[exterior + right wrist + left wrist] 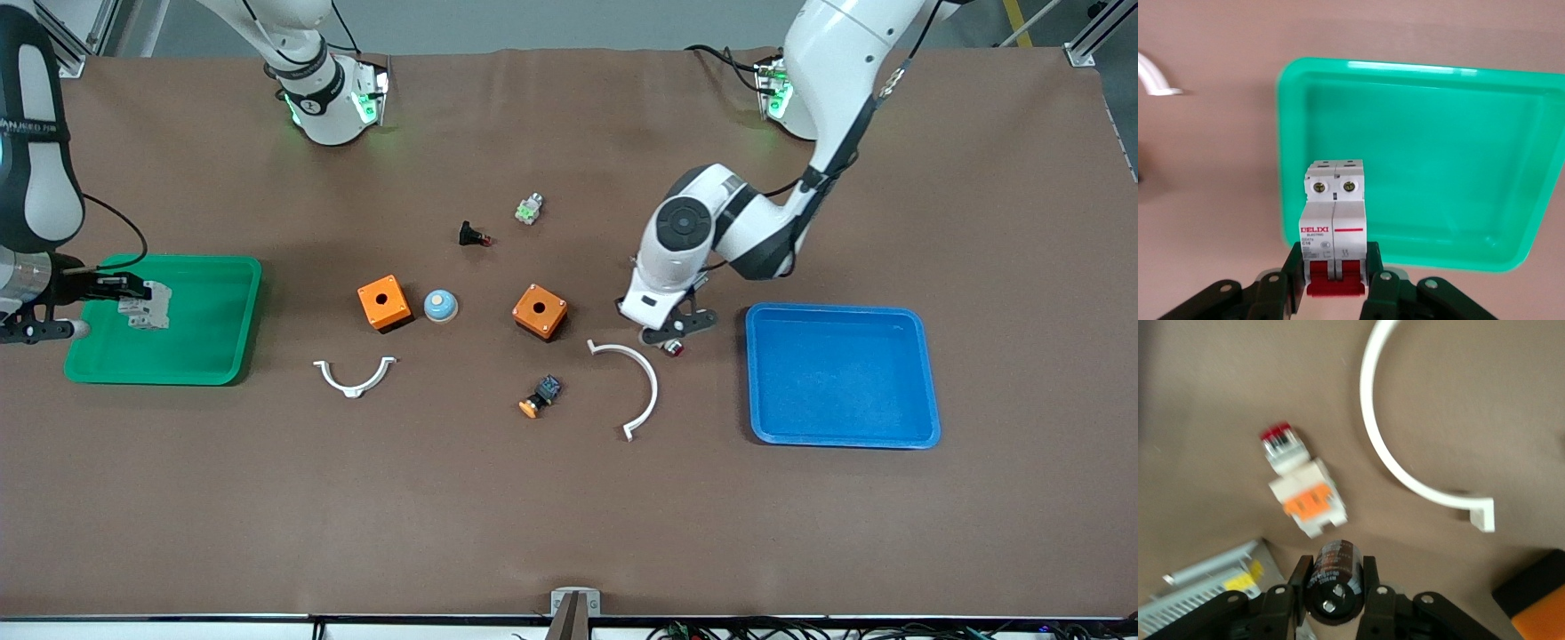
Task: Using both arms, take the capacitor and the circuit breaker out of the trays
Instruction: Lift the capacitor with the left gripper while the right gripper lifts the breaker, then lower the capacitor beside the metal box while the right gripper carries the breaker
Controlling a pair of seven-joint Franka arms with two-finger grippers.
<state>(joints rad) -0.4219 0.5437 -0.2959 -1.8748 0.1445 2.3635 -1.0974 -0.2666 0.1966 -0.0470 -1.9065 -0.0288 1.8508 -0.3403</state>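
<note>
My right gripper [133, 298] is shut on the breaker [147, 307], a grey-white block with red levers, and holds it over the green tray [204, 329]. In the right wrist view the breaker [1335, 223] sits between the fingers [1373, 267], with the green tray [1438, 167] below. My left gripper [673, 333] is shut on the capacitor [1333, 577], a black cylinder with a silvery end. It is low over the table beside a white-orange button with red tip [1305, 487], close to the blue tray [840, 378].
A large white arc [636, 382] lies by the left gripper. Two orange boxes [384, 302] [540, 311], a blue dome [440, 306], a black red-tipped button [473, 236], a green-white part [529, 210], a black-blue orange-capped part [540, 396] and a small white arc [354, 377] lie mid-table.
</note>
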